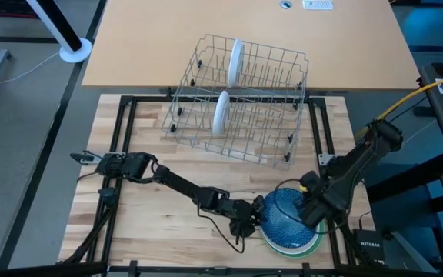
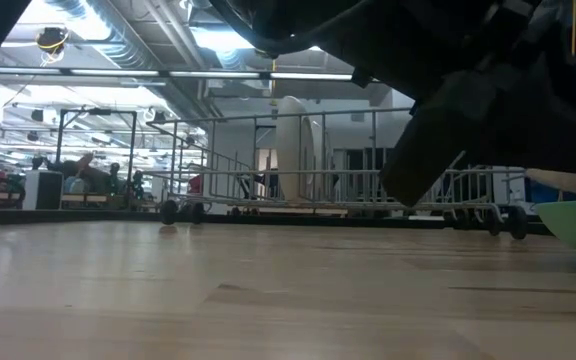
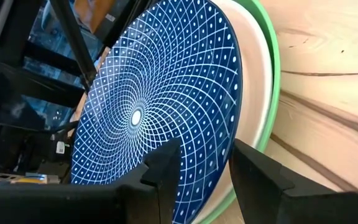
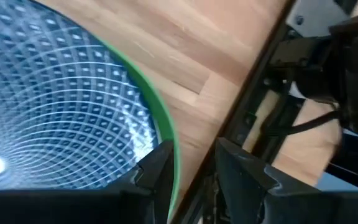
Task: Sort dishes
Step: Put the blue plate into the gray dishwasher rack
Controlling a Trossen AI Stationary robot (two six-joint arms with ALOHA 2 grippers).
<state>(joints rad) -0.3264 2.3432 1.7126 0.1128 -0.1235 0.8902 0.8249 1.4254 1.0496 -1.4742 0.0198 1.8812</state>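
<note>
High view: blue plate (image 1: 286, 218) tops stack on green plate (image 1: 294, 248), near-right of table (image 1: 129, 215). Left gripper (image 1: 254, 218) & right gripper (image 1: 314, 218) both spread, left straddling a rim, right above the stack. Two white plates (image 1: 234, 63) upright in rack (image 1: 268, 115).

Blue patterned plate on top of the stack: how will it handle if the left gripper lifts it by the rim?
The blue patterned plate looks rigid and glazed, so probably slippery in a thin rim pinch by the left gripper. It sits on a white plate and a green plate, so it may slide or clink against them. Likely fragile if dropped; flat, so unlikely to roll.
</note>
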